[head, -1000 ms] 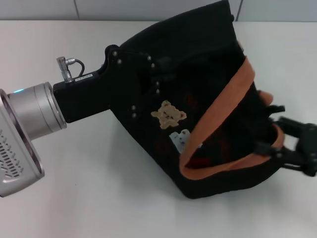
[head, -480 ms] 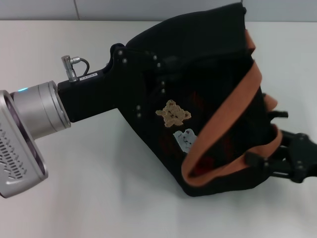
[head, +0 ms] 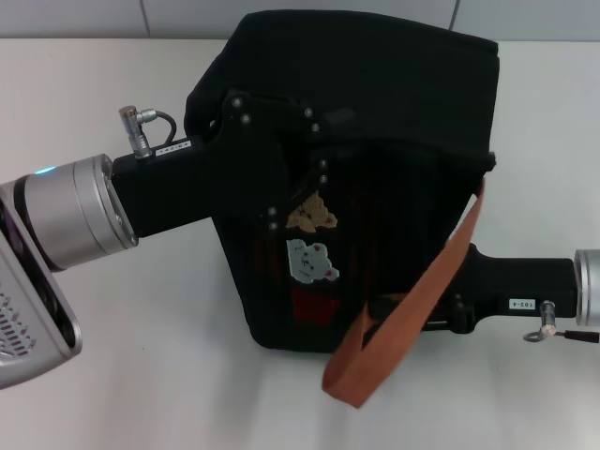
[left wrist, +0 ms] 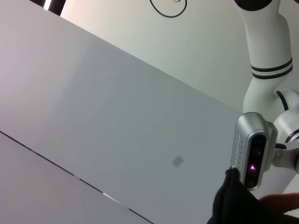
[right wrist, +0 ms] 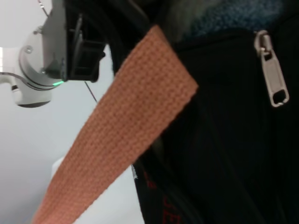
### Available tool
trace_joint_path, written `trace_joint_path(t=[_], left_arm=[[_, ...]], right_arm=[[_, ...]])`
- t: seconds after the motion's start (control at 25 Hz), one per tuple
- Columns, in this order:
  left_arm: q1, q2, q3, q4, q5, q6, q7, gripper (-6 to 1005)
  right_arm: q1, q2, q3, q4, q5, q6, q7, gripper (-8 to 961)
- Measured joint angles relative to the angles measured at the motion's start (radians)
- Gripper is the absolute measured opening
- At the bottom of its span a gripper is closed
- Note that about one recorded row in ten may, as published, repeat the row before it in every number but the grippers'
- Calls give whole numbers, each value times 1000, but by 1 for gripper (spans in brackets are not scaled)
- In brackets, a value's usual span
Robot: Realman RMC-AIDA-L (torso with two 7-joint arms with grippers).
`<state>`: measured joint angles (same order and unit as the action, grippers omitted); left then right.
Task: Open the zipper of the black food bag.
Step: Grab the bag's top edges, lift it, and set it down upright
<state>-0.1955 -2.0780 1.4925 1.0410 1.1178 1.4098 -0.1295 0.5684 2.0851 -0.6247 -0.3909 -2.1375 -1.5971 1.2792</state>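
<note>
Head view | black food bag (head: 375,122) on white table (head: 141,375) | pale wall (head: 281,17) behind

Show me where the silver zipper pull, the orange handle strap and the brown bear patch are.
silver zipper pull (right wrist: 271,74): right wrist view, middle of the metal tab.
orange handle strap (head: 412,314): head view, mid-length of the webbing.
brown bear patch (head: 312,215): head view, the bear's face.

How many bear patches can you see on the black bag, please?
2, both on the black food bag's front face: a tan bear patch partly covered by the left end effector, and a pale bear patch just below. Others may be hidden.
</note>
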Motion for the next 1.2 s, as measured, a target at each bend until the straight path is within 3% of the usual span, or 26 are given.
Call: trace_joint_path(t=[0.2,0.28,0.4,0.44,0.52,0.92,1.2], left_arm=[[-1,1,1,1,-1,1,1,101],[-1,1,2,-4,0,-1,1,101],[-1,1,2,-5,1,-2,2,101],[-1,1,2,-5,1,-2,2,101],[-1,1,2,-7,3,-4,7,100],[-5,-1,1,-12,2,-6,16,99],[-6,-1,3,-12,3,-2,23,99]], right_arm=[[-52,-7,24,-35,29,-130,-6,809],[-155,-19,42,-113,100,-228,0,809],[-176,-26,48,-122,117,-240,1,809],[-211,-44,84,-118,133,-256,2,809],[-235,-54,128,-111,137,-274,-2,809],[-255,-61,165,-115,134,-300,-10,810],[-260,-79,293,-108,135,-390,-9,809]])
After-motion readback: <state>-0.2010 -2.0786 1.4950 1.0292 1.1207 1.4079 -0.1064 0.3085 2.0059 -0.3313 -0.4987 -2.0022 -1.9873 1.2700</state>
